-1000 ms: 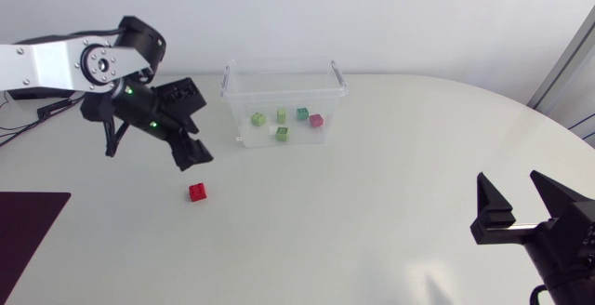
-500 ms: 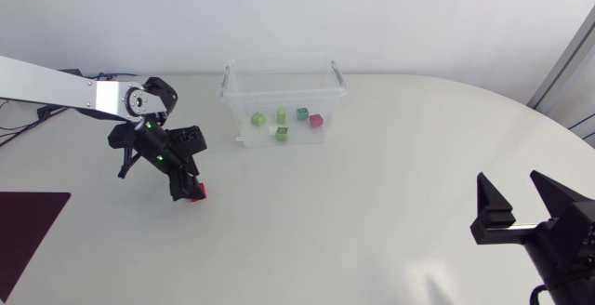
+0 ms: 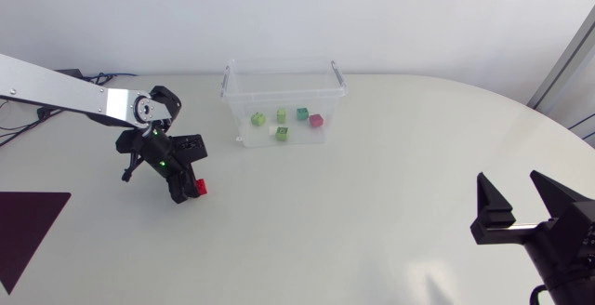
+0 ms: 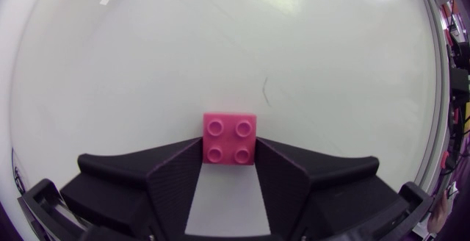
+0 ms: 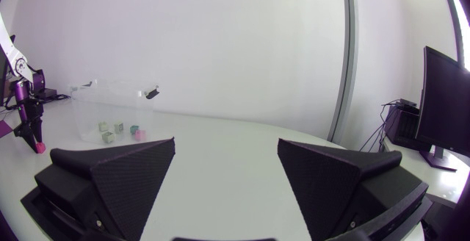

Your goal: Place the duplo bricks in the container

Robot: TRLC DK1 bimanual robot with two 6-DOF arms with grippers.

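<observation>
My left tool is gripping the red brick, with both fingers pressing on its sides. The brick is resting on the bench, near the container. Other bricks are lying inside the container. My right tool is hanging open, well apart from them.

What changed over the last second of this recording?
The left gripper swung down from beside the container to the red brick on the table, and its fingers now close on the brick from both sides. The brick shifted slightly but is not lifted. The right gripper stayed open and still, and the five bricks in the container did not move.
</observation>
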